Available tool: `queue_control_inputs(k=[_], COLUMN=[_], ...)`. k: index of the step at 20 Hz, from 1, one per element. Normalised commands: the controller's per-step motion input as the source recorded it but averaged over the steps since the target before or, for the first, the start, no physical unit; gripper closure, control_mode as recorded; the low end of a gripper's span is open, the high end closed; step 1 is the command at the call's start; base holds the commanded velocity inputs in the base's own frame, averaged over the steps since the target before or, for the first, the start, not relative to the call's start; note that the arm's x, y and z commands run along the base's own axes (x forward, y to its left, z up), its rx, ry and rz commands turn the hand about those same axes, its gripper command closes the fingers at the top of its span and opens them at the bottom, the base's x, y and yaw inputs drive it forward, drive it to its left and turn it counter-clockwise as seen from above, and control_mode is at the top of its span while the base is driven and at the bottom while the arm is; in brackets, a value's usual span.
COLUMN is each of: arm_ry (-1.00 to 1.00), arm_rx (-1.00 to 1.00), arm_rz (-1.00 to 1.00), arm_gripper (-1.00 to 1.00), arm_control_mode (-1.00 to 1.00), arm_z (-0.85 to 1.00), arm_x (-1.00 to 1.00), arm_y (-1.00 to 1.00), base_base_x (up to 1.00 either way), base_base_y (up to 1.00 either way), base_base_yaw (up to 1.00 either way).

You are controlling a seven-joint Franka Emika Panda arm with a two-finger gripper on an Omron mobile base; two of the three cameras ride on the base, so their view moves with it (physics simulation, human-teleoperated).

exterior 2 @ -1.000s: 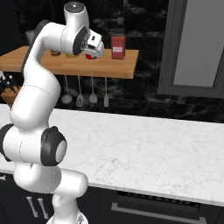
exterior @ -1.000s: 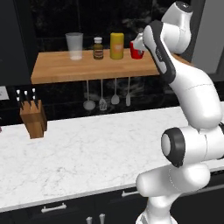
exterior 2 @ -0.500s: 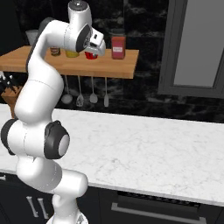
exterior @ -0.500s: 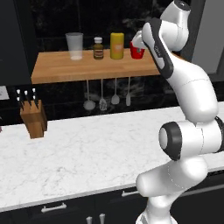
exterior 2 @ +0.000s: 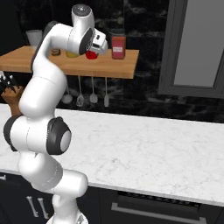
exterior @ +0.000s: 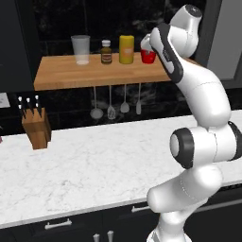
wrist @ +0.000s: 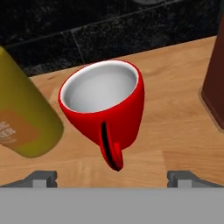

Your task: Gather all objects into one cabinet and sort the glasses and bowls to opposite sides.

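**Gripper lined up on the red mug at the shelf**

Since the earlier frames the arm has leaned further toward the wooden shelf (exterior: 94,73), carrying the hand closer to the shelf's right end; the items on the shelf have not shifted.

Position of the task item: the red mug (wrist: 105,109) stands upright on the shelf plank, in the centre of the hand view. In the left base view it sits at the upper centre-right, partly hidden behind the arm. In the right base view the red mug (exterior 2: 91,54) shows just below the hand, between a yellow canister (exterior: 125,49) and a brown-red box (exterior 2: 118,47).

Gripper state: the gripper (wrist: 111,179) has its jaws spread wide and holds nothing. The two fingertips (wrist: 43,178) appear at the lower left and lower right of the hand view, with the mug lying between their lines but further up the frame, not yet touched.

Governing relation: the mug lies straight ahead of the gripper. Its opening faces up, and its handle (wrist: 111,151) points toward the camera. The coming move is judged to be a straight advance until the fingertips bracket the mug body. The canister stands just beside the mug, so clearance on that side is tight.

Labels: the canister carries an orange label with pale lettering, too blurred to read.
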Motion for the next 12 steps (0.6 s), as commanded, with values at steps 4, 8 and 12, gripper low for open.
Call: queue_control_inputs(k=[4,8,12], arm_ry=[0.0,0.03,0.02], arm_rx=[0.0,0.0,0.0], arm_rz=[0.0,0.0,0.0], arm_gripper=[-1.0,-1.0,-1.0], arm_control_mode=[-1.0,-1.0,-1.0], arm_z=[-0.04,-0.04,-0.01], arm_x=[0.26,0.33,0.3], arm_y=[0.0,0.0,0.0], base_base_x=[0.0,0.0,0.0], base_base_y=[0.0,0.0,0.0], base_base_yaw=[0.0,0.0,0.0])
